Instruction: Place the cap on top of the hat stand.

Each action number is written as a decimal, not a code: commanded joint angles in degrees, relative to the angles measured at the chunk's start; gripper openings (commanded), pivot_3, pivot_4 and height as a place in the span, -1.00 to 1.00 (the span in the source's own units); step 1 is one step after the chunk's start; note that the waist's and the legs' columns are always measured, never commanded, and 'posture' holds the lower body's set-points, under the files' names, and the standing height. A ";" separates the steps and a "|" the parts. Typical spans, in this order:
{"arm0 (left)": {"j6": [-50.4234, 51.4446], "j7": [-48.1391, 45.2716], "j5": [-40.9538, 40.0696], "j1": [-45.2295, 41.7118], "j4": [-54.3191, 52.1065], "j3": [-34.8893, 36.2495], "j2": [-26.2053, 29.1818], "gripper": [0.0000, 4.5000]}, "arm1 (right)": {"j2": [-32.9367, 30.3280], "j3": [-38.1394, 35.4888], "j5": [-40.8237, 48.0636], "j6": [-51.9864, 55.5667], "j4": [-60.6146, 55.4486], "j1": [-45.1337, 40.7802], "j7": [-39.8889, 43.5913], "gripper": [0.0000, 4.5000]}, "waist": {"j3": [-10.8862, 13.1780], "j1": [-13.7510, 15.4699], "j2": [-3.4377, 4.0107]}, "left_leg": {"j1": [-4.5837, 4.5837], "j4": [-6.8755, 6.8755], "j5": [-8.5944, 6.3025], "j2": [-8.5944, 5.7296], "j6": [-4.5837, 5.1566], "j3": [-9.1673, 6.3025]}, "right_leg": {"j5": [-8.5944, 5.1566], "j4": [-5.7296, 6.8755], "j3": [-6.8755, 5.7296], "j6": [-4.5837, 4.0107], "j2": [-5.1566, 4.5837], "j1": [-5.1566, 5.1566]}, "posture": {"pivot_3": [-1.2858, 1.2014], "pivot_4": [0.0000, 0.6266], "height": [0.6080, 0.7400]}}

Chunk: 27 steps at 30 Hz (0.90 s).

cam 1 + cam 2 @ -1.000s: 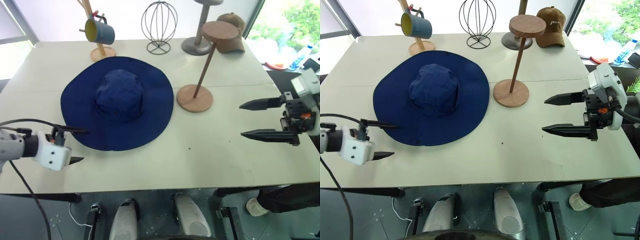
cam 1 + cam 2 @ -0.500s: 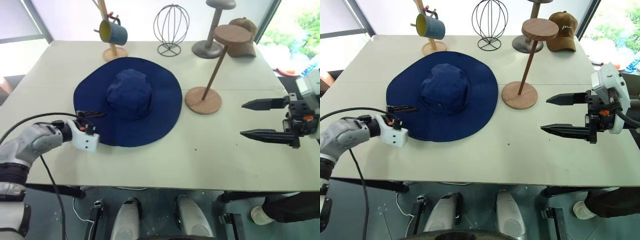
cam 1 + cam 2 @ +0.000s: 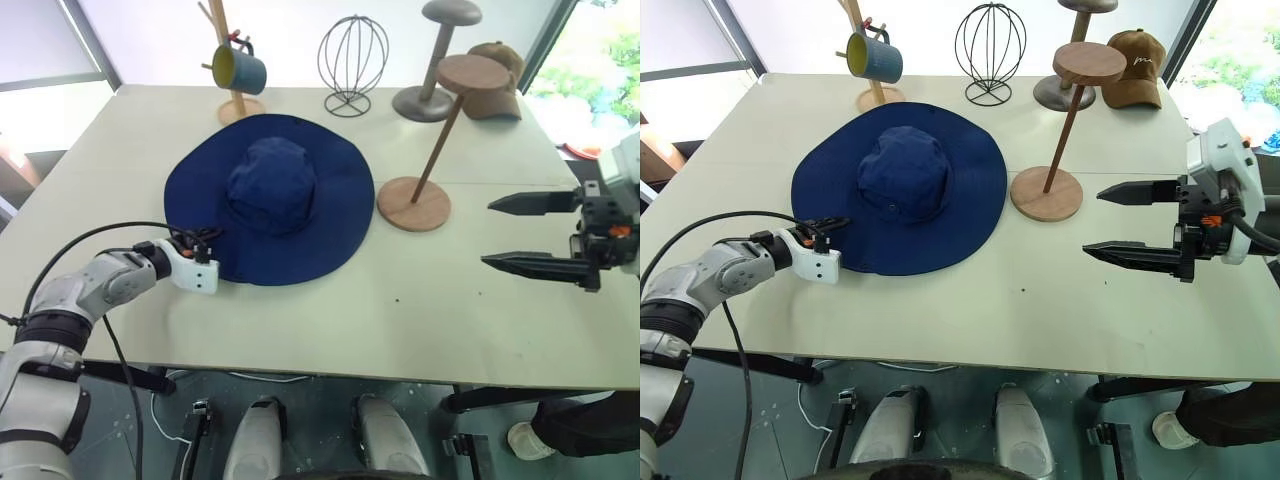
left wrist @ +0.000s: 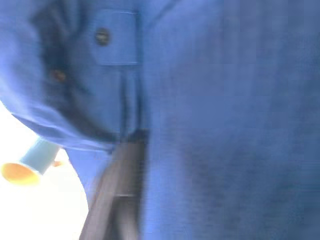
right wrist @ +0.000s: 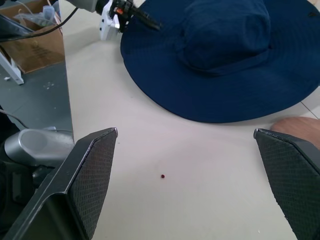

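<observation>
While left tool (image 3: 835,224) meets brim, cap (image 3: 902,183) lies flat on table (image 3: 970,300)

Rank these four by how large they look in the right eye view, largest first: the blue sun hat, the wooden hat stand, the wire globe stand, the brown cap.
1. Blue sun hat
2. Wooden hat stand
3. Wire globe stand
4. Brown cap

The last two stand farther from the camera, so they may be bigger than they look.
</observation>
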 commanded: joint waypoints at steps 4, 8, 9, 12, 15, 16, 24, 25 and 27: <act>4.75 -10.31 -15.09 -2.57 -2.52 4.24 0.18 -0.98 | -0.87 -3.38 0.86 -0.25 -0.61 0.04 -1.57 1.00 | 0.01 -0.27 -0.03 | -0.04 -0.04 0.00 0.00 0.00 0.00 | 0.06 -0.02 0.00 -0.05 0.00 -0.04 | 0.03 -0.52 1.00; 18.17 -20.65 -29.14 -3.41 -10.10 9.80 -1.79 -0.98 | -0.54 -3.46 0.42 -1.43 0.22 0.02 -2.26 1.00 | 0.04 -0.46 -0.07 | -0.08 -0.08 0.00 0.01 0.00 0.00 | 0.09 -0.02 0.00 0.06 0.01 -0.10 | 0.03 -0.52 1.00; 21.69 -22.33 -31.64 -3.65 -12.44 10.86 -2.28 -0.98 | -0.49 -3.52 0.44 -1.56 0.39 0.06 -2.48 1.00 | 0.04 -0.49 -0.08 | -0.09 -0.08 0.00 0.01 0.01 0.00 | 0.09 -0.02 0.00 0.07 0.02 -0.10 | 0.03 -0.52 1.00; 33.01 -25.52 -37.44 -5.83 -18.86 13.95 -3.64 -0.98 | -0.45 -3.52 0.25 -2.28 0.62 0.39 -2.71 1.00 | 0.07 -0.55 -0.12 | -0.09 -0.06 0.00 0.01 0.01 -0.01 | 0.11 -0.02 0.00 0.13 0.02 -0.10 | 0.03 -0.52 1.00; 42.99 -26.58 -41.12 -9.33 -23.44 15.90 -4.85 -0.98 | -0.30 -3.43 0.12 -3.01 0.75 0.69 -2.84 1.00 | 0.09 -0.57 -0.16 | -0.10 -0.06 0.00 0.01 0.01 -0.03 | 0.10 -0.02 0.00 0.17 0.03 -0.10 | 0.03 -0.52 1.00; 46.28 -26.65 -42.05 -10.49 -24.46 16.38 -5.36 -0.98 | -0.23 -3.33 0.02 -3.32 0.86 0.74 -2.93 1.00 | 0.09 -0.58 -0.17 | -0.10 -0.06 0.00 0.01 0.01 -0.04 | 0.10 -0.02 0.00 0.20 0.04 -0.10 | 0.03 -0.52 1.00; 62.90 -24.12 -45.86 -23.95 -24.12 17.73 -11.18 -0.98 | 0.05 -3.01 -1.06 -5.58 1.88 1.04 -3.29 1.00 | 0.15 -0.62 -0.27 | -0.12 -0.03 0.00 -0.01 0.02 -0.08 | 0.06 -0.03 -0.01 0.26 0.05 -0.09 | 0.03 -0.52 1.00; 63.86 -23.64 -46.00 -25.88 -22.98 17.63 -12.18 -0.98 | 0.02 -3.07 -1.20 -5.81 1.99 1.12 -3.29 1.00 | 0.16 -0.62 -0.27 | -0.12 -0.03 -0.01 -0.01 0.02 -0.08 | 0.06 -0.03 -0.01 0.27 0.05 -0.09 | 0.03 -0.52 1.00; 67.80 -21.82 -46.07 -30.64 -18.88 17.60 -14.40 -0.98 | -0.05 -3.10 -1.57 -6.35 2.20 1.30 -3.28 1.00 | 0.19 -0.58 -0.33 | -0.13 -0.02 -0.01 -0.02 0.02 -0.08 | 0.06 -0.03 -0.01 0.27 0.05 -0.09 | 0.03 -0.52 1.00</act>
